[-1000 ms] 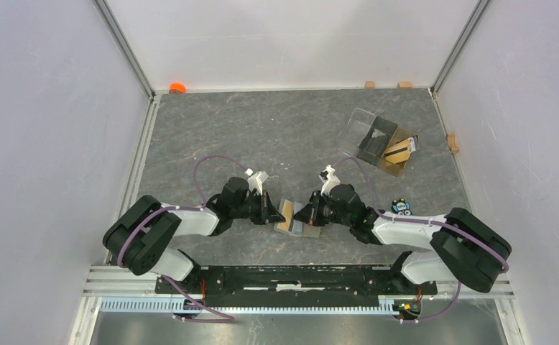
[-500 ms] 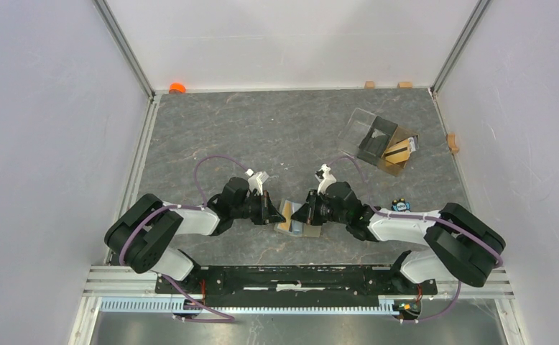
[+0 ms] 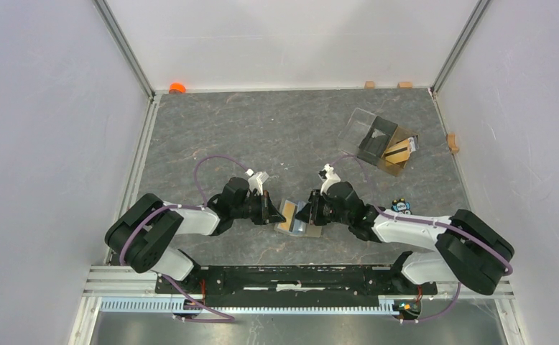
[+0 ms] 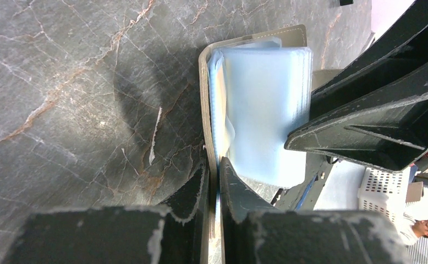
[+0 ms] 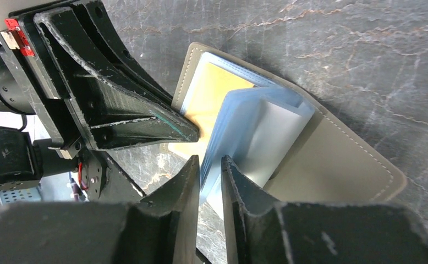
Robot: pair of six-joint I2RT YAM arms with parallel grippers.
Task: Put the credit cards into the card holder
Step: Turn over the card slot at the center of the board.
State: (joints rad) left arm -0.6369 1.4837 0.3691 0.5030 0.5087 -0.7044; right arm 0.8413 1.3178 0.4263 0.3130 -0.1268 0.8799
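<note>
Now, low centre of the top view: left gripper (image 4: 214, 166) clamps the holder (image 5: 338, 159) by its cover, steadying it, while right gripper (image 5: 209, 163) opens around a blue sleeve (image 5: 267, 132) beside a bared card (image 5: 217, 93).

Bright, even light fills the sharp overhead view. Wrist views blur close up; a soft shadow darkens the table (image 4: 129, 77).

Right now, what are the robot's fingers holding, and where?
Only the left fingers hold the card holder. The left fingers pinch its khaki cover edge; the right fingers stand apart around a pale blue inner sleeve.
</note>
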